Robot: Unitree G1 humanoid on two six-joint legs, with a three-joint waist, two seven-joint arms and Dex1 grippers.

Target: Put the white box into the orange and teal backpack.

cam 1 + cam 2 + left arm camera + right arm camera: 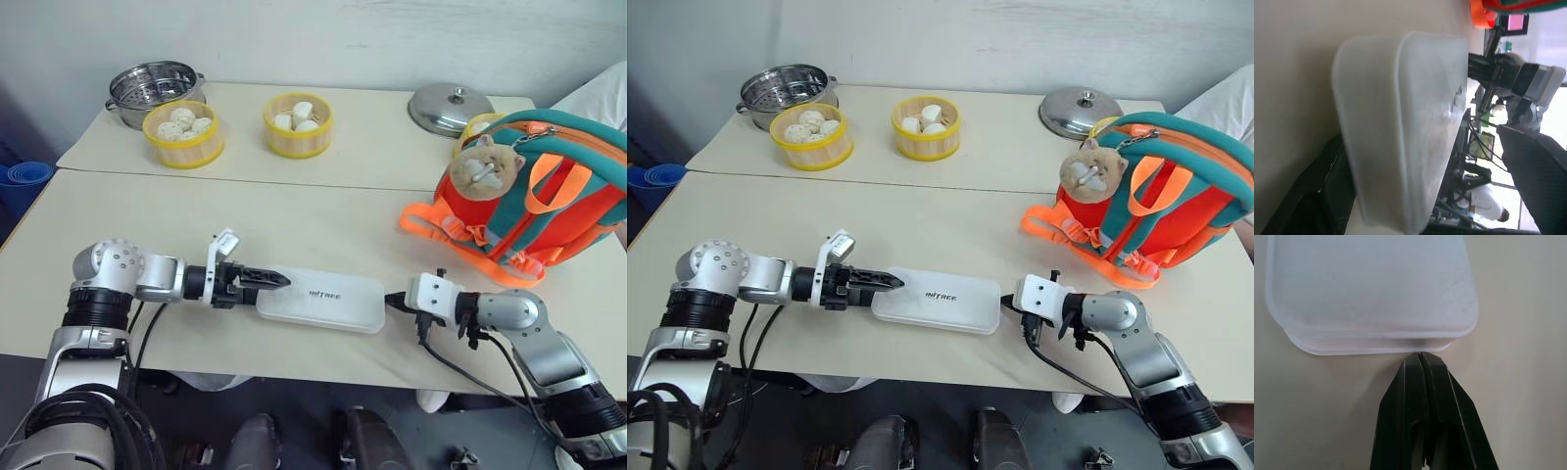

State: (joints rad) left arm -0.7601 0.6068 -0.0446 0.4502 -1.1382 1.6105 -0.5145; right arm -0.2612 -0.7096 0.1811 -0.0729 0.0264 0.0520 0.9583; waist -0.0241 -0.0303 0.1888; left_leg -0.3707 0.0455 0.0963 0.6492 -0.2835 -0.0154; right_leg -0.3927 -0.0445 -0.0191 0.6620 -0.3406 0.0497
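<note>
The white box [328, 300] lies flat near the table's front edge, its dark lettering facing up. My left gripper [282, 279] is at the box's left end, open. In the left wrist view one black finger [1540, 171] stands off the lid and the other is on the box's far side. My right gripper [1420, 355] is shut, its tips touching the box's right end [1376, 298] with nothing held. The orange and teal backpack [558, 191] stands upright at the right of the table, behind my right gripper. A tan plush cat charm [487, 168] hangs on its front.
At the back of the table stand a steel steamer pot [155, 88], two yellow steamer baskets of buns [183, 132] [298, 123] and a metal lid [450, 106]. A person's white sleeve [600, 90] shows behind the backpack. Orange straps [431, 223] trail on the table.
</note>
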